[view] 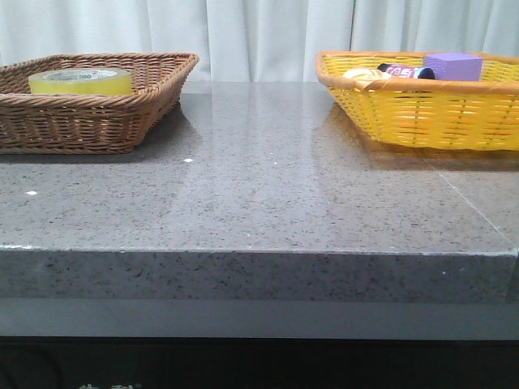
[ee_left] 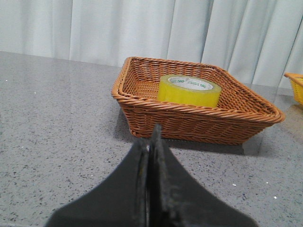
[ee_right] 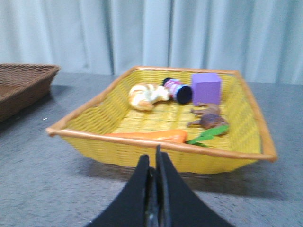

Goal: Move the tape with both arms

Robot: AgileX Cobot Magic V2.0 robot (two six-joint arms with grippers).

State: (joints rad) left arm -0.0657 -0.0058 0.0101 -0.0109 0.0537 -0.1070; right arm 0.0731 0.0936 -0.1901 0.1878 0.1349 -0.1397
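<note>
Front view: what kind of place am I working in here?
Probably a staged test bench, not a home: a bare grey stone-look table, plain white curtains behind, and two wicker baskets, brown with the tape and yellow with toy-like props.

Brown wicker basket (view: 97, 121) left; yellow basket (view: 422, 121) right: purple block (view: 452, 66), carrot (ee_right: 151, 136).

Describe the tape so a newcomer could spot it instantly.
On the grey stone table, find the brown wicker basket on the robot's left. The tape lies flat inside, alone: a wide translucent yellow roll with a white, green-printed core. The clutter sits in the yellow basket.
</note>
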